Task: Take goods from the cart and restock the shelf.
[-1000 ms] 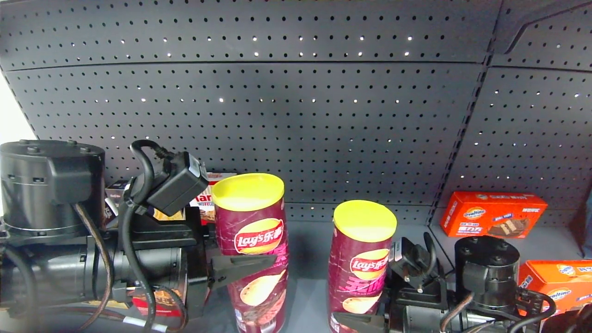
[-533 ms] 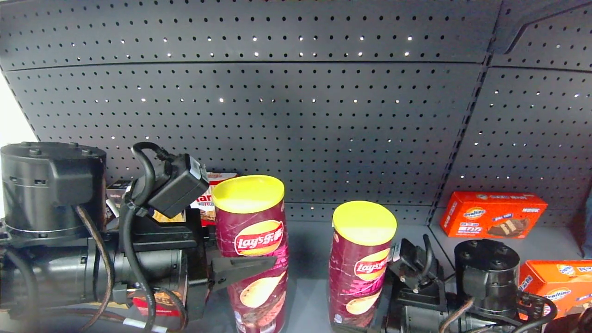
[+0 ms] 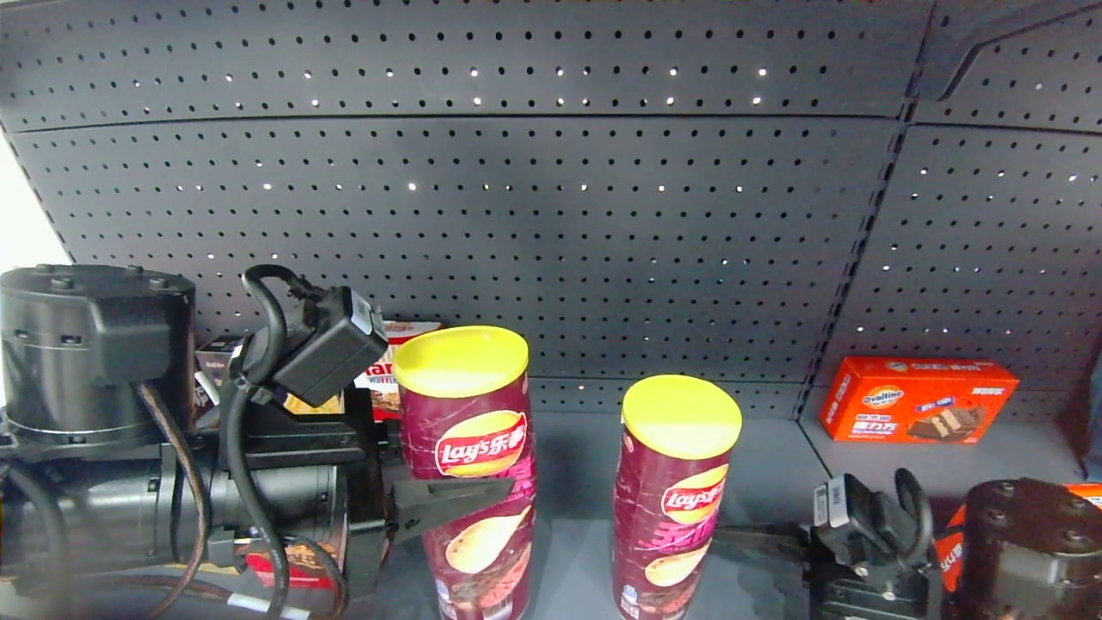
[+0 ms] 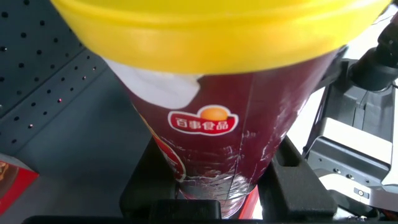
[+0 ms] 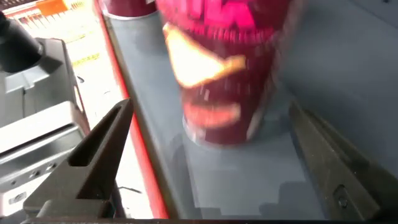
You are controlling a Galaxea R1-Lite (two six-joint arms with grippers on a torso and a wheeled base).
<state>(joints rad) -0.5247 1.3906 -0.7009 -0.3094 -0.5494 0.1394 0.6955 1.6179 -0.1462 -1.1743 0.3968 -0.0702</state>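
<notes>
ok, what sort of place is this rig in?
Likely a shop aisle, or a mock-up: pegboard-backed shelf, left chip can and right chip can upright, orange snack box further right.

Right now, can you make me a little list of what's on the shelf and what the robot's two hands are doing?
left gripper: shut on the left chip can, which is upright
right gripper: open, apart from the right chip can
right chip can: stands upright on the shelf, held by nothing
orange box: lies at the back of the shelf, to the right of both cans
back wall: dark panel full of small holes
</notes>
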